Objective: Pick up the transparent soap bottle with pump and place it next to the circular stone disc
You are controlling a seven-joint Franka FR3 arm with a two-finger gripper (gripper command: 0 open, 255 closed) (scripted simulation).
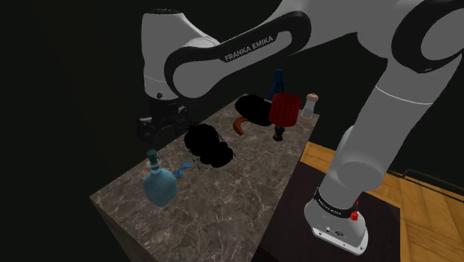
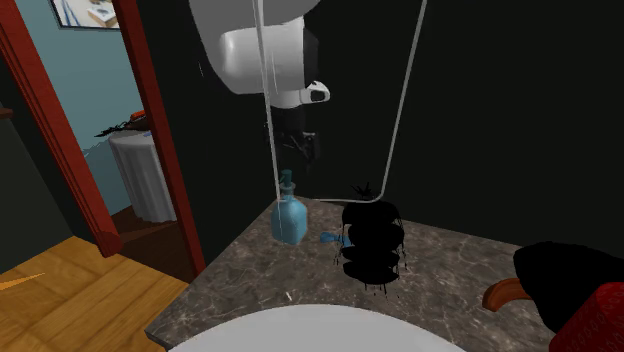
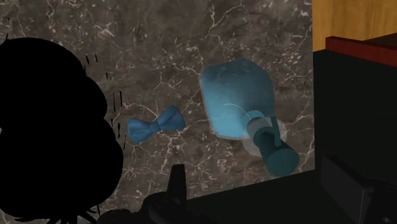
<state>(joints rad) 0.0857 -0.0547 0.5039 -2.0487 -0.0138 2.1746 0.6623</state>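
The gripper (image 3: 261, 184) hangs over the blue bottle (image 3: 238, 98) on the marble counter (image 3: 191, 38), with jaws wide apart and holding nothing.

Dim, sharp renders. The veined counter (image 1: 223, 201) under the tool (image 3: 261, 181) catches soft, even light. The white arm (image 1: 245, 45) above it looks brighter, and a black area (image 1: 59, 74) lies beyond.

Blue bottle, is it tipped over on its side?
No, in the shoulder view the blue bottle stands upright on the marble counter, with its pump on top.
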